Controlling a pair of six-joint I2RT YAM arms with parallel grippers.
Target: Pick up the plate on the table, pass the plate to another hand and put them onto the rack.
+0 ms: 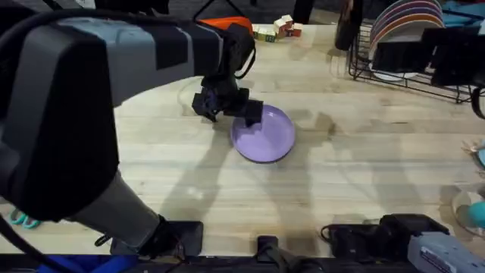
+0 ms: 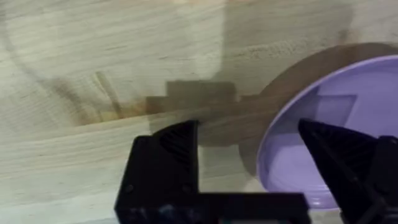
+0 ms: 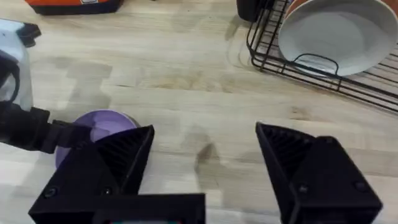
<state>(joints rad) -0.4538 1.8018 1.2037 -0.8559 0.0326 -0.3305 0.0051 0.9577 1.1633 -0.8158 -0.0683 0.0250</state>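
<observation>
The lavender plate (image 1: 264,134) lies flat on the wooden table (image 1: 364,167) near its middle. My left gripper (image 1: 241,110) hangs low over the plate's far left rim. In the left wrist view this gripper (image 2: 249,140) is open and straddles the rim: one finger (image 2: 339,155) is above the plate (image 2: 367,87), the other (image 2: 177,146) above bare wood. My right gripper (image 3: 205,146) is open with nothing in it, well off to the right of the plate (image 3: 106,124). The black wire rack (image 1: 409,76) stands at the back right.
The rack (image 3: 267,59) holds a white plate (image 3: 336,34) and several coloured plates (image 1: 413,19). The right arm (image 1: 455,61) hovers in front of it. Toy blocks (image 1: 276,29) and an orange object (image 1: 227,24) sit at the back. Teal scissors (image 1: 23,220) lie front left.
</observation>
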